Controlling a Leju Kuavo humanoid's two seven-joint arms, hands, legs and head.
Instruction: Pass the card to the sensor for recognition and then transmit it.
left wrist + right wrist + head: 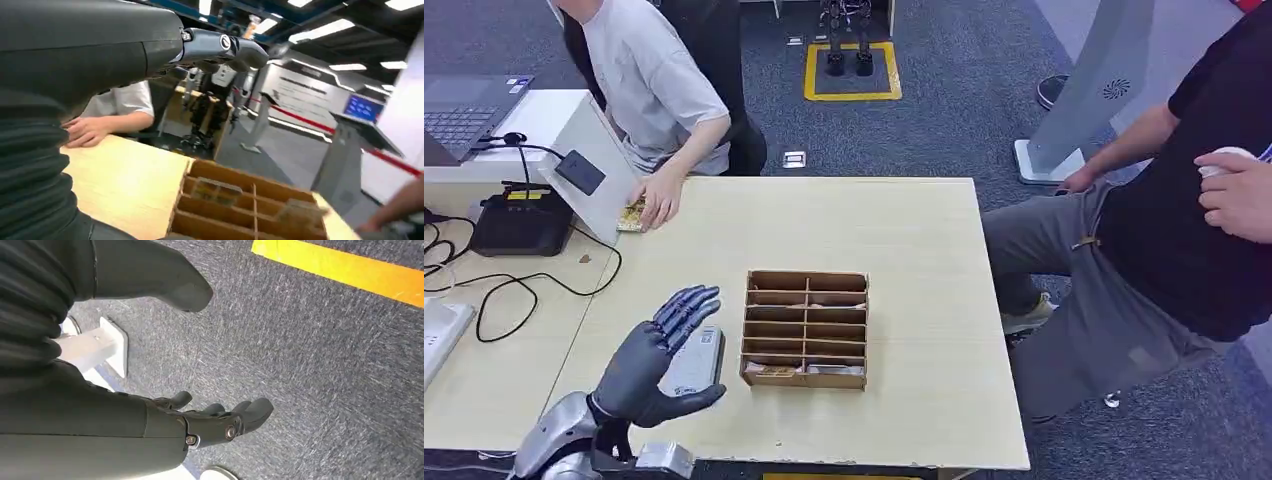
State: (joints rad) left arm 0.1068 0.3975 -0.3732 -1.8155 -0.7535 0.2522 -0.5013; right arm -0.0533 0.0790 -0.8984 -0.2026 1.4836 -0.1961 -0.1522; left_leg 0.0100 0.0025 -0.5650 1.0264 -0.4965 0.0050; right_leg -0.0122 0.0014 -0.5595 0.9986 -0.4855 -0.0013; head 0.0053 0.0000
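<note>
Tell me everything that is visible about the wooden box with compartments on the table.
The wooden box is a brown, open-topped organiser that looks like thin wood or cardboard. Thin dividers split it into two columns of narrow slots. It lies flat on the light wooden table, near the front edge, to the right of the left hand, which does not touch it. Some slots hold flat items, probably cards; the left wrist view shows them blurred.

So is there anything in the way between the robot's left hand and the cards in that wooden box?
Nothing visible blocks it. The left hand hangs open above the table, beside the wooden box, over a grey device. The cards lie in the box's open compartments, with bare table between.
</note>
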